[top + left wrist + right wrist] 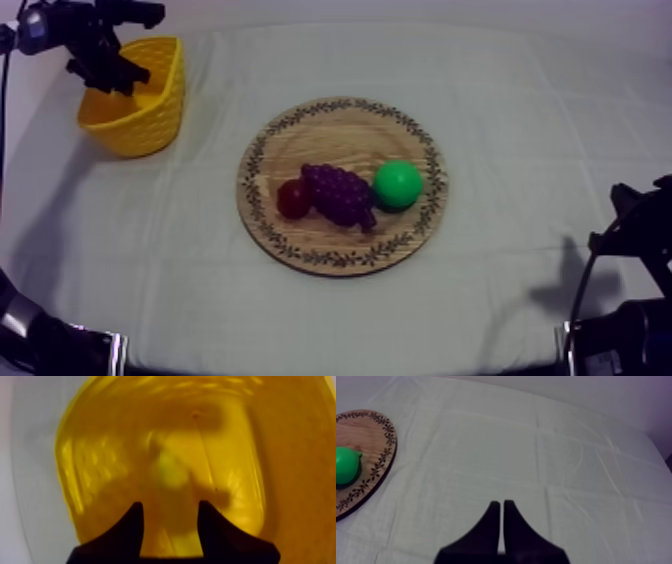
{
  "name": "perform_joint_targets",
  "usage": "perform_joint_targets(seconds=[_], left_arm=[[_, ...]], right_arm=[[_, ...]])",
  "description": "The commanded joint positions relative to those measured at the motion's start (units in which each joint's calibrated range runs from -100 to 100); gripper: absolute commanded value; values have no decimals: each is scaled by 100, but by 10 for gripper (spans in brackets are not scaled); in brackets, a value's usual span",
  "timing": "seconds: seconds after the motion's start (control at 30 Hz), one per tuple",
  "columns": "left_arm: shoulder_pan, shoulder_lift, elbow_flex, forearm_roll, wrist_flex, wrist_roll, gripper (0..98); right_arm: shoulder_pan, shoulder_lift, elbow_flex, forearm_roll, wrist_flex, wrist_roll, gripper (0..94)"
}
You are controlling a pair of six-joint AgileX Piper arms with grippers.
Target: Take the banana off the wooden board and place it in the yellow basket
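We are hovering the left gripper (pixel 170 505), fingers apart and empty, over the yellow basket (pixel 160 110), where a blurred pale shape, probably the banana (pixel 169 470), is lying; we are judging it light, stiff and slick, best pinched mid-body.

Overhead slant; left wrist close over basket (pixel 100 466) (board (pixel 371 431) shared: top, right wrist)

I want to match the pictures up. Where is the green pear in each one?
Top view: green pear on the wooden board, beside the grapes.
Right wrist view: pear on the board, near its patterned rim.
Left wrist view: faces into the yellow basket instead.
Shared landmark: the board's patterned rim.
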Motion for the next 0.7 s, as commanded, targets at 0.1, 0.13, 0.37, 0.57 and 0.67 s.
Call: perform_joint_targets(seconds=[0.1, 0.13, 0.37, 0.57, 0.67], left_arm=[[53, -278, 267, -9, -293, 43, 345], [78, -387, 349, -12, -356, 48, 307], [313, -1663, 1303, -15, -938, 200, 53], [461, -3253, 2721, 98, -1829, 392, 7], [499, -4199, 3583, 133, -2292, 508, 3]], right_arm=[[2, -2, -3, -2, 0, 1, 3], [2, -2, -3, -2, 0, 1, 3], [2, -2, -3, -2, 0, 1, 3], [2, -2, -3, -2, 0, 1, 3], [2, -2, -3, -2, 0, 0, 3]])
